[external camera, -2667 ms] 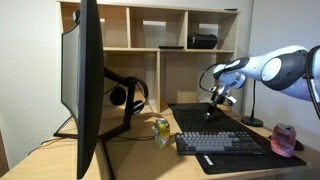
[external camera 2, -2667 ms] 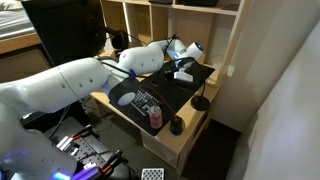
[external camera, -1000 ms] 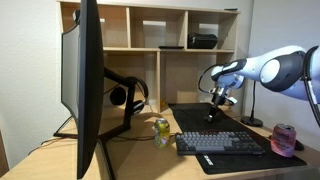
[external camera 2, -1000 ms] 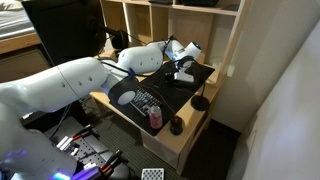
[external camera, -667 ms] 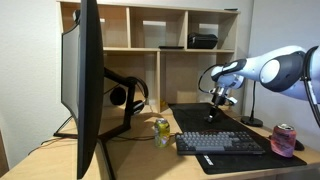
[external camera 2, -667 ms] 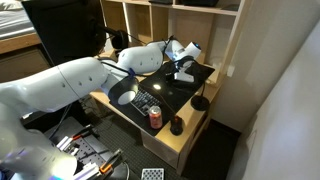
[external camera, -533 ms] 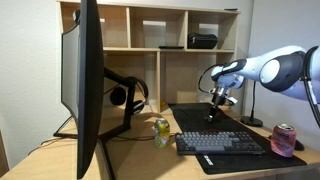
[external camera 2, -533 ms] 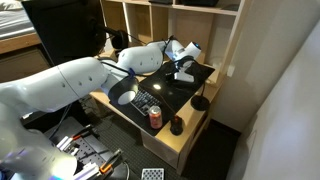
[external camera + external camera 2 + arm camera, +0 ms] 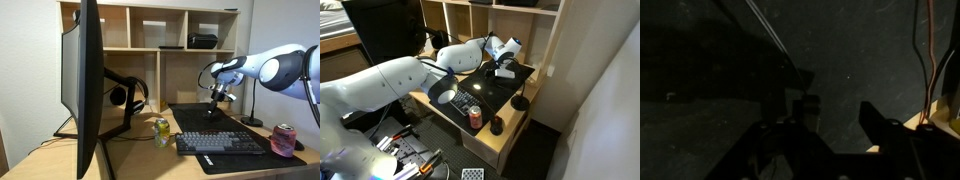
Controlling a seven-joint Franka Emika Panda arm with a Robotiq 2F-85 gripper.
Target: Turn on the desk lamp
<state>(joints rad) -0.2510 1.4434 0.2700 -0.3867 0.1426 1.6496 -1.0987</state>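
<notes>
Looming nearest in an exterior view, a dark monitor (image 9: 88, 80) stands edge-on, in front of the keyboard (image 9: 220, 143) and to its left as that view shows it. The keyboard lies flat on a black desk mat (image 9: 195, 118). Just past the keyboard's right end in that view sits a pink can (image 9: 284, 138). Off its left end stands a small yellowish container (image 9: 160, 130), too small to read. Farther from the keyboard on that same side, black headphones (image 9: 128, 95) hang on an angled stand.

Behind the keyboard the gripper (image 9: 218, 98) hangs over the mat, pointing down and clear of the surface. In the wrist view its two fingers (image 9: 885, 128) stand partly apart with a thin cable ending in a small dark plug showing between them, but the jaws grip nothing. That view is very dark, and little else in it can be made out.

The desk lamp (image 9: 252, 121) stands behind the keyboard's right end as that view has it. Its round black base rests on the desk beside the mat, and its thin stem rises straight up. It is near the gripper, but the two are apart; the base shows again in an exterior view (image 9: 520, 103).

Farthest back, behind the keyboard and the lamp, rises a wooden shelf unit (image 9: 150, 60) with a black box (image 9: 202, 41) in an upper compartment.
</notes>
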